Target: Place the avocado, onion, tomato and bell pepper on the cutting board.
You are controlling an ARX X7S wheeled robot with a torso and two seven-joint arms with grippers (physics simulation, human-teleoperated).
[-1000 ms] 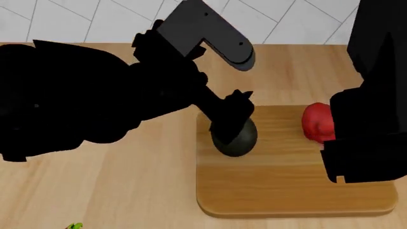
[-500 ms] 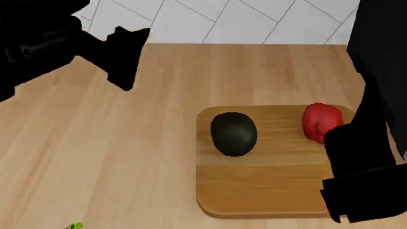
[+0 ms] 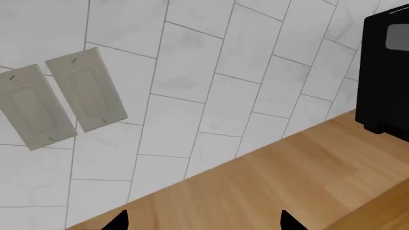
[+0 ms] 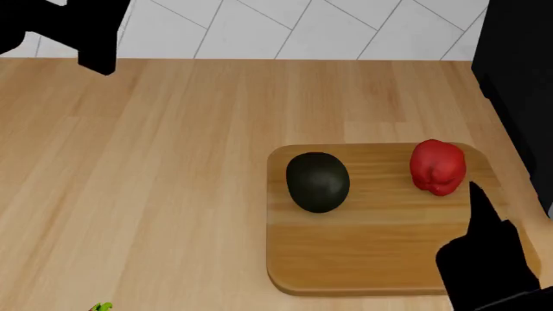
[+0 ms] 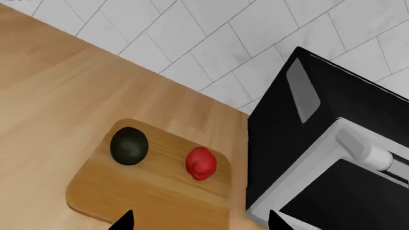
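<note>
The avocado [image 4: 318, 181] and the bell pepper [image 4: 438, 166] lie apart on the cutting board [image 4: 363, 259]; the left gripper [image 3: 203, 222] and right gripper [image 5: 199, 219] both stand wide open, holding nothing; onion and tomato are out of view.

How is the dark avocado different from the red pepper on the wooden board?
The avocado is dark green, almost black; the bell pepper is bright red. The avocado is smooth and egg-shaped, while the pepper is lumpy with lobes. The avocado looks a bit bigger than the pepper. The avocado sits nearer the board's left edge, the pepper near its far right corner. Both rest apart on the cutting board, and neither gripper touches them.
</note>
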